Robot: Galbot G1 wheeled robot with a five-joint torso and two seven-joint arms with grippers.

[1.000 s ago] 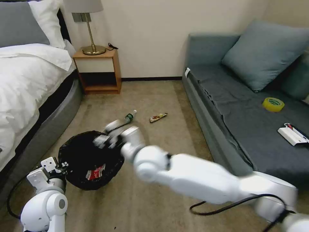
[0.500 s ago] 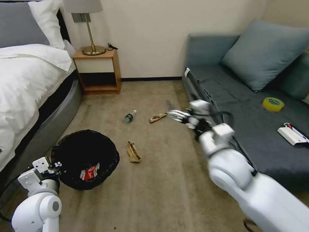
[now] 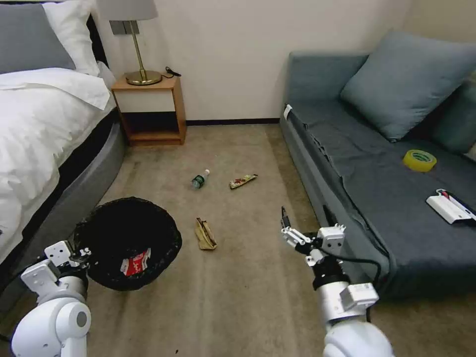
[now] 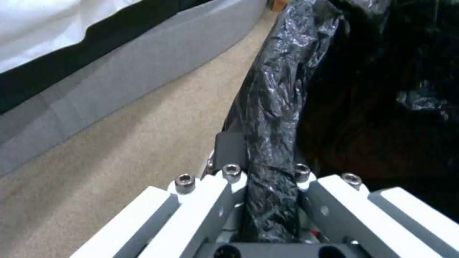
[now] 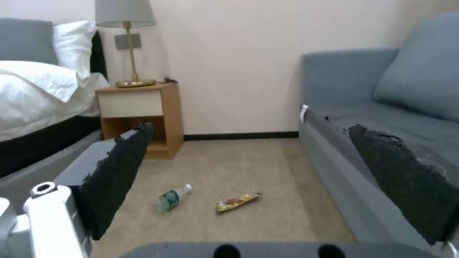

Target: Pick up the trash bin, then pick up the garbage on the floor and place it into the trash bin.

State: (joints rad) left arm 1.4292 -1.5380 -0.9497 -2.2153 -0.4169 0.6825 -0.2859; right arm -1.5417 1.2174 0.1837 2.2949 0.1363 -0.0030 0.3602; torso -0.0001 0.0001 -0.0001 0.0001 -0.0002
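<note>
The left gripper was clamped on the trash bin's bagged near-left rim; the red-and-white packet lay inside. The right gripper hung near the sofa, jaws apart. Paper wad, bottle and wrapper lay on the carpet.

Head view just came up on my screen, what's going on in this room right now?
The left gripper is clamped on the rim of the trash bin, holding it beside the bed. A red-and-white packet lies inside the bin. The right gripper hangs over the carpet near the sofa, jaws open and empty. Three pieces are on the floor: a tan paper wad closest to the bin, and farther off a green-labelled bottle and a snack wrapper.
</note>
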